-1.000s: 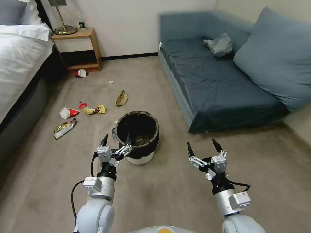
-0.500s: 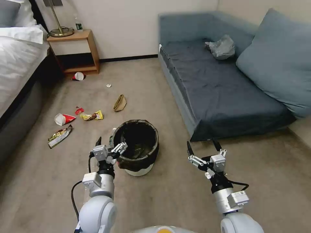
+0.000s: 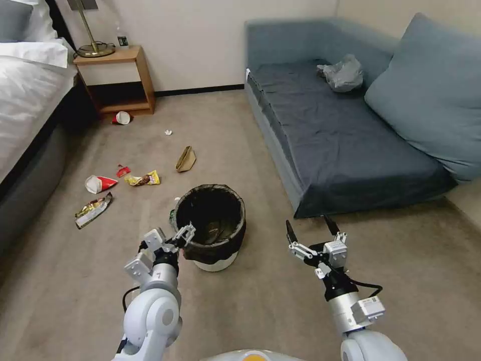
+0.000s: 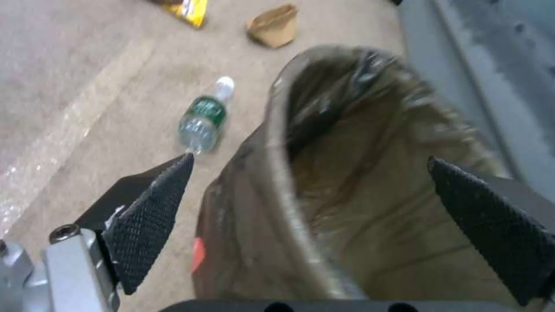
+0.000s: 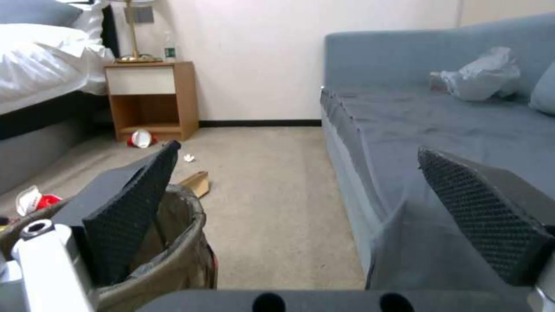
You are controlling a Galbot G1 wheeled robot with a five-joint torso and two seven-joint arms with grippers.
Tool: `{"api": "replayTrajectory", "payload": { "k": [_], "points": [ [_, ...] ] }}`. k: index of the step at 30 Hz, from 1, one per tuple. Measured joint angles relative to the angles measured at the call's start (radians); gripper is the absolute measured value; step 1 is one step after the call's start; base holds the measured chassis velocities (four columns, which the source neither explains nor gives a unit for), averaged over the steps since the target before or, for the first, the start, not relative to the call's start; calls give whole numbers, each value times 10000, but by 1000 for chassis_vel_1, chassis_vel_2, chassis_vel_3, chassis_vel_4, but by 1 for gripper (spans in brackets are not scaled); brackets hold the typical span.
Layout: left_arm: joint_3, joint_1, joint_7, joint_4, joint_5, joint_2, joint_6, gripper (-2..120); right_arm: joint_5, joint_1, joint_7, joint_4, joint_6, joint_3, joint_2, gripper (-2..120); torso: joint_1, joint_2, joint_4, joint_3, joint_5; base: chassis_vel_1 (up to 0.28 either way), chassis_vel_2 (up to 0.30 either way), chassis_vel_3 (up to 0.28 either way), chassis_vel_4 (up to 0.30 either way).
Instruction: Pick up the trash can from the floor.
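My left gripper (image 4: 306,203) gaped wide astride the bin's (image 3: 213,225) near rim, one finger inside and one outside, gripping nothing, the bin upright on the carpet (image 3: 260,301): next, I reckoned, pinch and lift.

A bottle (image 4: 204,122) lies just beside the trash can (image 3: 213,225).

The trash can (image 4: 324,182) was blurred in the left wrist view, its base cut off by the frame edge. In the head view, one finger of the left gripper (image 3: 176,238) was hidden behind the gripper's own body. Bin contents could not be told.
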Motion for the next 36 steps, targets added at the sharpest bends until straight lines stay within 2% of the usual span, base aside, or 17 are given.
{"api": "replayTrajectory", "payload": {
  "k": [3, 7, 9, 10, 12, 13, 15, 16, 18, 19, 24, 26, 27, 29, 32, 33, 36],
  "points": [
    [-20, -335, 136, 610, -144, -33, 91, 100, 53, -98, -75, -15, 110, 27, 0, 100, 0, 0, 1, 0, 0, 0, 0, 0, 0],
    [-16, -509, 162, 827, -436, -64, 239, 95, 67, -147, -155, -17, 203, 37, 0, 100, 0, 0, 0, 0, 2, 0, 0, 0, 0],
    [-4, -642, 226, 1035, -813, -122, 490, 83, 67, -241, -247, -12, 281, 35, 0, 100, 0, 0, -1, 0, 1, 0, 0, 0, 0],
    [-4, -642, 226, 1035, -813, -122, 490, 83, 67, -241, -247, -12, 281, 35, 0, 100, 0, 0, -1, 0, 1, 0, 0, 0, 0],
    [7, -634, 269, 1090, -934, -131, 528, 74, 53, -281, -292, -9, 332, 14, 0, 100, 0, 0, 0, 0, 1, 0, 0, 0, 0],
    [7, -634, 269, 1090, -934, -131, 528, 74, 53, -281, -292, -9, 332, 14, 0, 100, 0, 0, 0, 0, 1, 0, 0, 0, 0],
    [0, -595, 296, 1092, -961, -113, 529, 62, -11, -316, -313, -1, 365, -35, 0, 100, 0, 0, 0, 0, 1, 0, 0, 0, 0],
    [0, -595, 296, 1092, -961, -113, 529, 62, -11, -316, -313, -1, 365, -35, 0, 100, 0, 0, 0, 0, 1, 0, 0, 0, 0],
    [-39, -552, 330, 1078, -980, -65, 491, 52, -86, -320, -312, 12, 400, -58, 0, 100, 0, 0, 1, 0, 2, 0, 0, 0, 0],
    [-39, -552, 330, 1078, -980, -65, 491, 52, -86, -320, -312, 12, 400, -58, 0, 100, 0, 0, 1, 0, 2, 0, 0, 0, 0],
    [-78, -432, 443, 1060, -1039, 17, 340, 34, -105, -334, -285, 59, 465, -67, 0, 100, 0, 0, 0, 0, 1, 0, 0, 0, 0],
    [-89, -355, 517, 1072, -1014, 34, 246, 23, -105, -367, -302, 79, 531, -43, 0, 100, 0, 0, 0, 0, 1, 0, 0, 0, 0],
    [-89, -355, 517, 1072, -1014, 34, 246, 23, -105, -367, -302, 79, 531, -43, 0, 100, 0, 0, 0, 0, 1, 0, 0, 0, 0],
    [-89, -283, 614, 1079, -842, 31, 140, 11, -107, -402, -305, 120, 563, -28, 0, 100, 0, 0, -1, 0, 1, 0, 0, 0, 0],
    [-83, -161, 758, 950, -568, 25, 60, 5, -107, -427, -310, 145, 588, -10, 0, 100, 0, 0, 0, 0, -2, 0, 0, 0, 0],
    [-83, -161, 758, 950, -568, 25, 60, 5, -107, -427, -310, 145, 588, -10, 0, 100, 0, 0, 0, 0, -2, 0, 0, 0, 0],
    [2, 239, 1106, 385, 491, 49, -458, 4, -95, -440, -311, 145, 648, 24, -1, 100, 0, 0, 1, 0, 3, 0, 0, 0, 0]
  ]
}}
